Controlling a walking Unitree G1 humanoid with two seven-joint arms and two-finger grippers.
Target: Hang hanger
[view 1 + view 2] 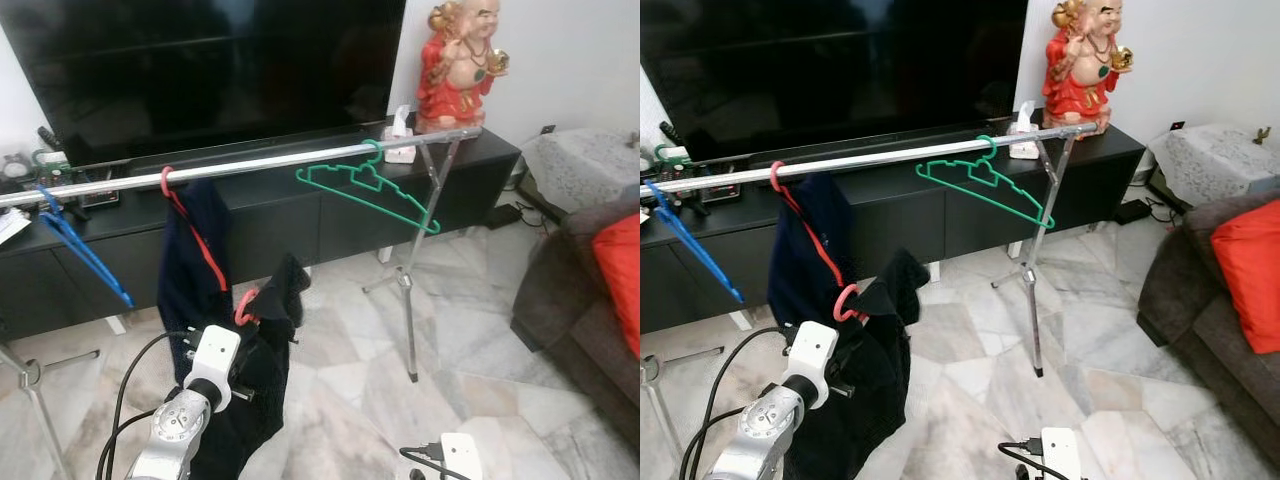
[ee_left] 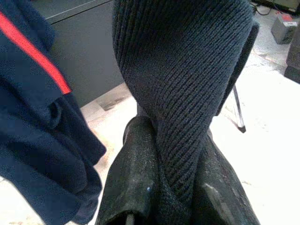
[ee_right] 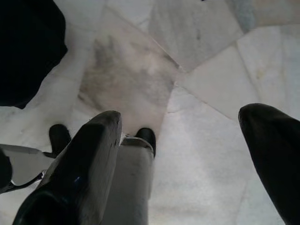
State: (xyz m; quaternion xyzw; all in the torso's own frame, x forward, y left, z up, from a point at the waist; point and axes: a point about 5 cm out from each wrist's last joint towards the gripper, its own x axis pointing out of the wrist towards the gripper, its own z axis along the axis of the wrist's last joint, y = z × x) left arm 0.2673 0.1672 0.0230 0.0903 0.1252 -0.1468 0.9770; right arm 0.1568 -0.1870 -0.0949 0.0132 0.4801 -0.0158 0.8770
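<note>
A silver rail [image 1: 280, 162] runs across in front of the TV cabinet. On it hang a blue hanger [image 1: 82, 252], a red hanger carrying a navy garment [image 1: 192, 262], and a bare green hanger [image 1: 372, 192]. Below the rail, my left gripper [image 2: 176, 187] is shut on a dark knitted garment [image 2: 183, 79]. That garment [image 1: 272, 335] sits on a red hanger whose hook [image 1: 243, 305] pokes out under the rail, beside the navy garment. My right gripper [image 3: 187, 140] is open, low down and pointing at the floor, with nothing between its fingers [image 3: 89, 164].
The rack's right leg [image 1: 408, 290] stands on the marble floor; another leg [image 1: 35, 395] is at the left. Behind are a black TV cabinet [image 1: 330, 215], a big TV, a red statue [image 1: 460, 62] and a tissue box [image 1: 400, 135]. A sofa with a red cushion [image 1: 620, 280] stands on the right.
</note>
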